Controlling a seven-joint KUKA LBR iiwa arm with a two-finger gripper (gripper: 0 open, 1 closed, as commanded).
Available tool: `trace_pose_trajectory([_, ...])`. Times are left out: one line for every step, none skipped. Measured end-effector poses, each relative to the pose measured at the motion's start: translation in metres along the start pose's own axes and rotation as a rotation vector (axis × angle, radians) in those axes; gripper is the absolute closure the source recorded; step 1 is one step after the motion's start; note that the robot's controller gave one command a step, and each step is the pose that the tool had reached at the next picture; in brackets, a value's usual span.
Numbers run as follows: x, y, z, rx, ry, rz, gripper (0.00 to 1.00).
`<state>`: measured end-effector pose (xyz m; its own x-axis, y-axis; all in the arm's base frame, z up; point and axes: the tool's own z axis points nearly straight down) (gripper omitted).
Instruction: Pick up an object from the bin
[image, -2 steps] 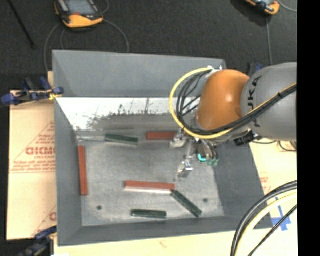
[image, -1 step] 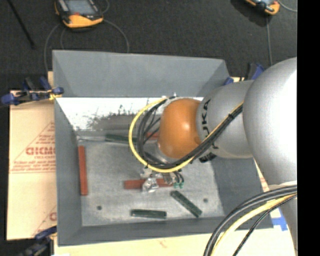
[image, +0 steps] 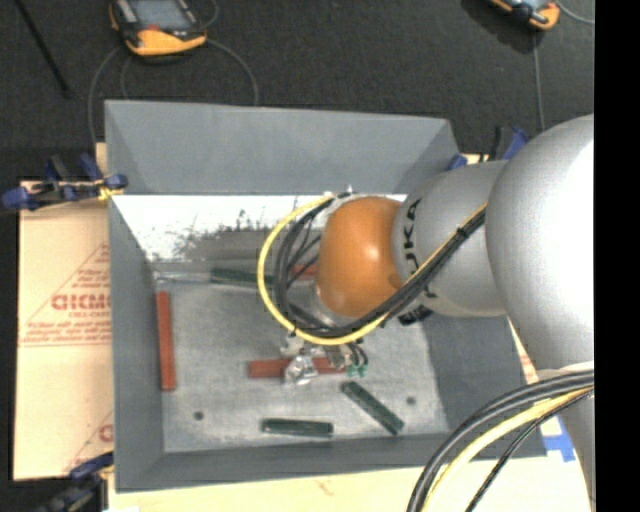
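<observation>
Red-brown short bar (image: 266, 369) lies mid-floor of bin (image: 135, 350). Toward front wall: flat dark green bar (image: 297, 428), slanted dark green bar (image: 373, 408). Gripper (image: 308, 370) sits low over short bar's middle; open or closed, cannot tell. Left wall: long red bar (image: 165, 340). Back: green bar (image: 235, 273).

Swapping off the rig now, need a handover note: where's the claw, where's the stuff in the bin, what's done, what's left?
Claw: low in the bin, over the middle of the short red bar mid-floor. A grip on it cannot be confirmed.
Other things: long red bar along the left wall; front green bar by the front wall; diagonal green bar just right of the claw; back green bar by the arm's cables.
Done: arm is down at the short red bar.
Left: secure a hold, lift it out.
</observation>
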<state>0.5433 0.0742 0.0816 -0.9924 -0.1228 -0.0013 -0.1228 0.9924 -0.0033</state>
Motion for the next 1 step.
trace_pose_trajectory([0.0097,-0.0088,-0.1272,-0.002,-0.003,-0.019,1.0])
